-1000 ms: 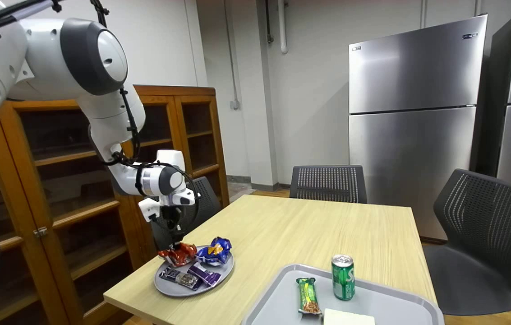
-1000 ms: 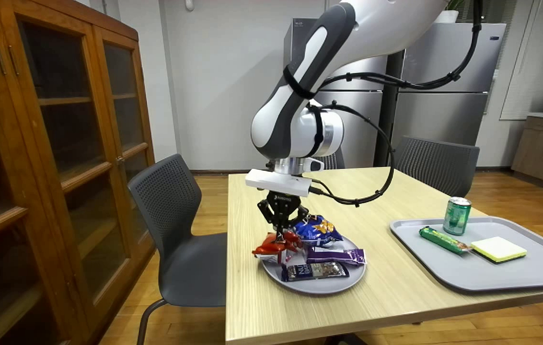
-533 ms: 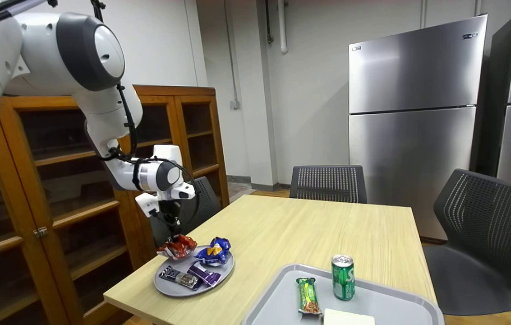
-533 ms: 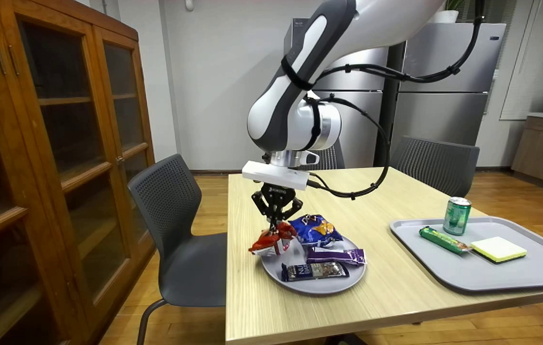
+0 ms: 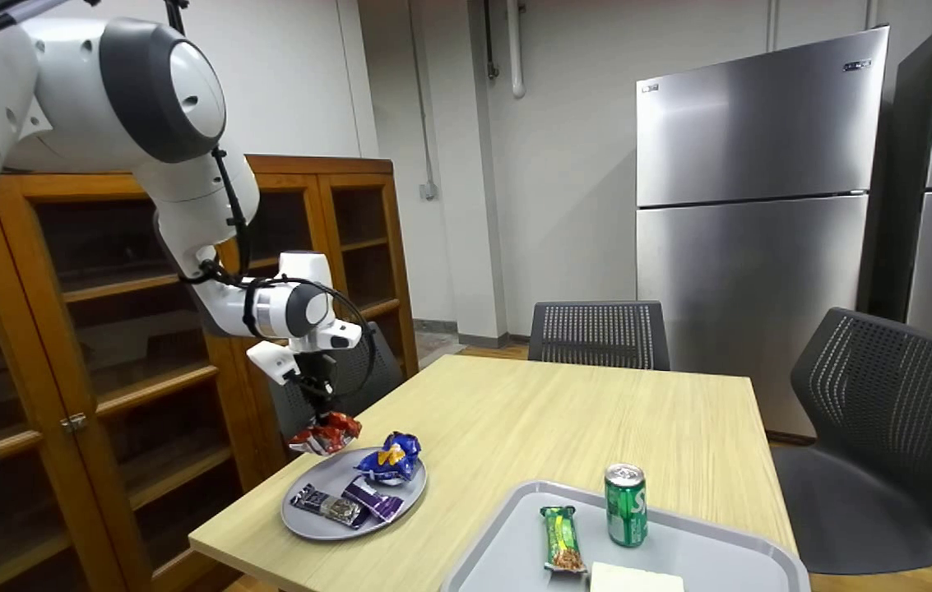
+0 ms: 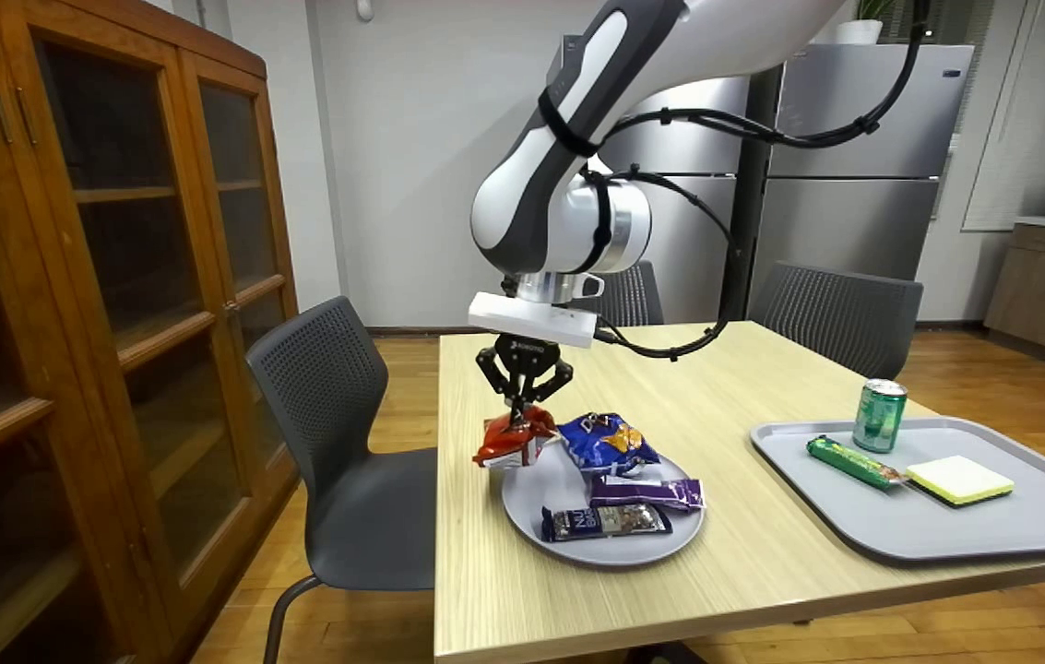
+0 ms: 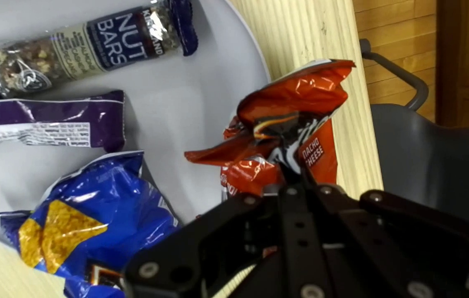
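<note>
My gripper [image 6: 516, 422] is shut on a crumpled red chip bag [image 6: 505, 446], pinching its upper part; the fingertips are partly hidden in its folds. The bag also shows in the wrist view [image 7: 300, 99], with "nacho cheese" lettering, and in an exterior view [image 5: 326, 437]. It hangs a little above the grey plate [image 6: 536, 489], at the rim nearest the table's side edge. On the plate lie a blue chip bag [image 6: 605, 447], a purple-wrapped bar [image 6: 647, 492] and a nut bar [image 6: 605, 522]. The blue bag is beside the gripper in the wrist view [image 7: 126, 207].
A grey tray [image 6: 854, 530] on the same table holds a green can [image 6: 879, 415], a green-wrapped bar [image 6: 854, 463] and a yellow-edged pad [image 6: 960, 478]. A dark chair [image 6: 374, 516] stands beside the table's edge near the plate. A wooden cabinet [image 6: 199, 572] stands behind it.
My gripper has risen with the red bag in it, lifting the bag up off the plate and slightly towards the table's side edge. The other things on the plate have stayed put.
</note>
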Motion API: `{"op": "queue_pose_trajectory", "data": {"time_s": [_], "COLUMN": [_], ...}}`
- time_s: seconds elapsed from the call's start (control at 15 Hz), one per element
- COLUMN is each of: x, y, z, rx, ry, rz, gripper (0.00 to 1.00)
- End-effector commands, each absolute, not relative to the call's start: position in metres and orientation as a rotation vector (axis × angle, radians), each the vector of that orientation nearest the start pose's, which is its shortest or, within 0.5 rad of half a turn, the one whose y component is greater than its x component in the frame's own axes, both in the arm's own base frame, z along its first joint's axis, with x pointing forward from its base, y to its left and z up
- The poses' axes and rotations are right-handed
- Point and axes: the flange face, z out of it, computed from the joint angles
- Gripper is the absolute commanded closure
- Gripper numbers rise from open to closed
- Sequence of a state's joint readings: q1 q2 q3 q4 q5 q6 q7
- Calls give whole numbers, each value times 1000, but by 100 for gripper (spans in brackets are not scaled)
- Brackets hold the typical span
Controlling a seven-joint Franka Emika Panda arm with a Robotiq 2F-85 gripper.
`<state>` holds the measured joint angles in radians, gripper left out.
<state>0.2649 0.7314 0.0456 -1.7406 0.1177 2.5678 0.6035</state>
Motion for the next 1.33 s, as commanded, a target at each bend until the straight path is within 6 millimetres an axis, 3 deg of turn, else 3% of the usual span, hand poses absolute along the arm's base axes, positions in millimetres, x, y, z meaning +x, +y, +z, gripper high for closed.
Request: {"op": "queue_pose_trajectory", "data": {"time_s": [0.0,0.27,0.67,1.13,1.2,1.27], "x": [659,675,696,707,708,707], "y": [205,209,218,229,229,230], "z": [172,169,147,131,131,131], "rx": [-2935,-2932,-2905,-2904,-2907,-2912], "ry": [521,471,489,498,496,484], "rz": [-89,-111,-103,-89,-88,-73], "gripper": [100,100,100,100,76,73]}}
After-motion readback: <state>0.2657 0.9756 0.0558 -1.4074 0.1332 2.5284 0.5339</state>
